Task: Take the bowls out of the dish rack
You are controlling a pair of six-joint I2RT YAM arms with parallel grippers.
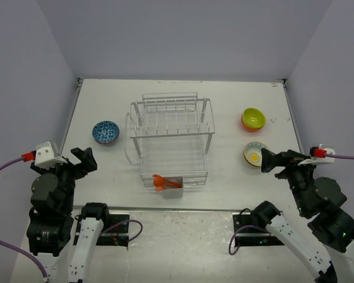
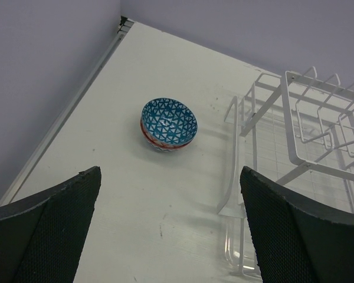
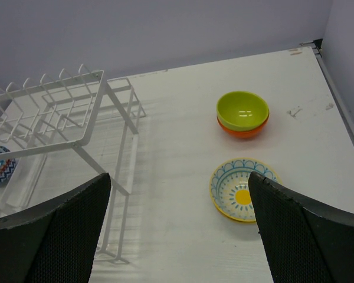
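White wire was all your top view showed on the two-tier dish rack's shelves. I could see no bowl on either shelf, only the orange plastic utensils (image 1: 163, 183) in its small front holder (image 1: 176, 188). Left of the rack, the blue-patterned round bowl (image 1: 105, 132) sat nested in a red-patterned bowl (image 2: 165, 143) on the white surface (image 1: 224, 183). Right of the rack, the lime green bowl (image 1: 253, 117) sat in a plain orange bowl (image 1: 252, 126). Nearer you, the cream-yellow bowl with blue arcs and an orange centre (image 1: 255, 154) lay alone.

Your left tool (image 2: 170, 177) hung released and empty off the rack's left near corner. Your right tool (image 3: 180, 180) was likewise spread wide with nothing between its fingers, close to the cream-yellow bowl.

The risks, as I judged them:
- A careless swing of the right arm could have clipped that near bowl and sent it sliding.
- A nudge to either stack could have tipped the upper bowl off.
- Reaching back into the rack could have snagged a finger on the wire, or taken the orange utensils for a bowl.
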